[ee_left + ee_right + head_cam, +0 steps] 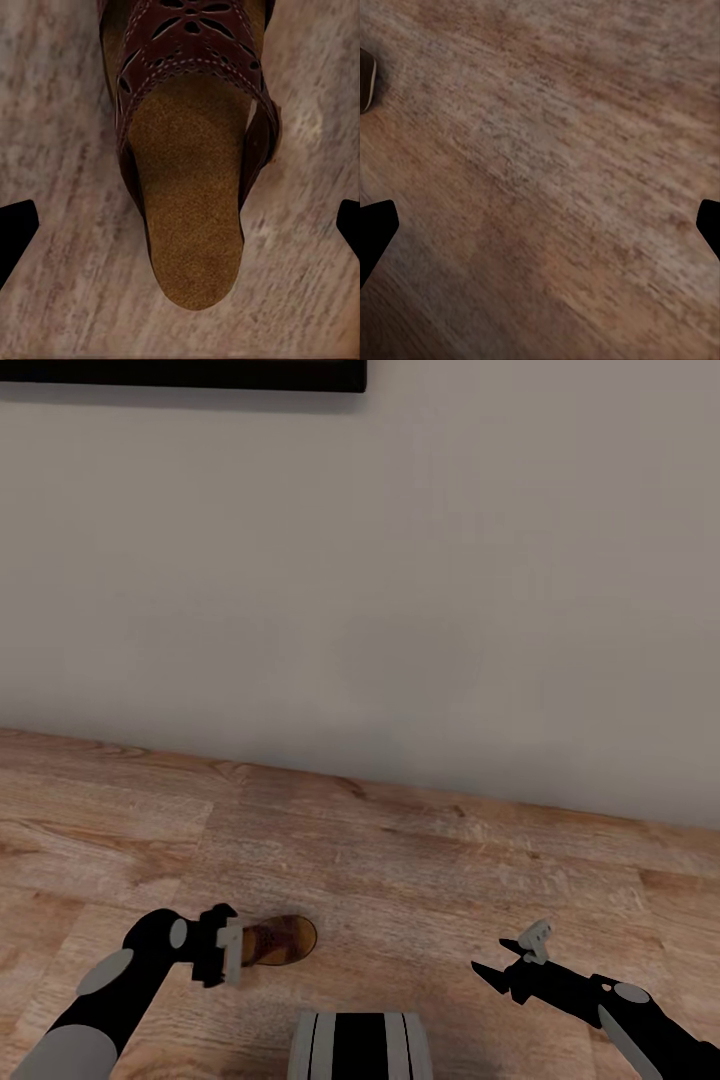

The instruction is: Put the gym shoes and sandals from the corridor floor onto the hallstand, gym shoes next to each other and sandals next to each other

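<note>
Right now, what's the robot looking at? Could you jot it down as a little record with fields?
Place: wood-plank corridor floor by an off-white wall
Shoe in view: one brown sandal lying on the floor, with a cut-out strap
Left gripper: open, right at the sandal, its fingertips wide on either side of the heel end
Right gripper: open, holding nothing, hanging over bare floor
Top of head view: a dark frame edge on the wall

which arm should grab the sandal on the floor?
Left. The left hand hangs open right at the sandal, fingers either side of its heel. The right hand sits over bare floor, well away.
</note>
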Robot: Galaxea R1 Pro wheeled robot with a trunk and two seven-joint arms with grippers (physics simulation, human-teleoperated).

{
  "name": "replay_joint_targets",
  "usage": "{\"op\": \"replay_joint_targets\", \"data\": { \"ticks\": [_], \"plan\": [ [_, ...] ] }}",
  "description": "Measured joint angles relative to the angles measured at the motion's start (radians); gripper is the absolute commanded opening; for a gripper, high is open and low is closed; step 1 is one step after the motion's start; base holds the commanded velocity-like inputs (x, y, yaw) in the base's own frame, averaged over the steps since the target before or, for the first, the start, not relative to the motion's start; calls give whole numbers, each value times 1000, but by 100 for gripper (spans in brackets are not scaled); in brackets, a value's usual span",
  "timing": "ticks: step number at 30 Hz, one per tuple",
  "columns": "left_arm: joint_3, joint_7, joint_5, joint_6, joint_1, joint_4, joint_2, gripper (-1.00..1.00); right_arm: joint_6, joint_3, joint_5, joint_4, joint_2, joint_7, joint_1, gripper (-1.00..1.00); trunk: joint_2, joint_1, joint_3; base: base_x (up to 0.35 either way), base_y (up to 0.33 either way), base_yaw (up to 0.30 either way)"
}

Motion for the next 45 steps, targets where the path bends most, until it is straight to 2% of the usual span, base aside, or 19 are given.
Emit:
{"op": "replay_joint_targets", "data": {
  "ticks": [5,10,14,25,33,41,45],
  "plan": [
    [4,1,-48,10,2,-7,-4,100,0,0,0,0,0,0,0,100,0,0,0,0,0,0],
    [3,1,-65,12,7,-9,-6,100,0,0,0,0,0,0,0,100,0,0,0,0,0,0],
    [-1,1,-68,12,10,-8,-6,100,0,0,0,0,0,0,0,100,0,1,-9,0,0,0],
    [-1,4,-70,12,10,-8,-4,100,0,0,0,0,0,0,0,100,-3,6,-66,0,0,0],
    [2,6,-71,16,1,-9,2,100,0,0,0,0,0,0,0,100,-3,6,-77,0,0,0],
    [1,8,-75,39,3,-12,7,100,0,1,1,0,0,0,0,100,-3,6,-79,0,0,0],
    [6,9,-126,42,6,-12,5,100,0,1,2,0,1,0,0,100,-3,6,-79,0,0,0]
  ]
}}
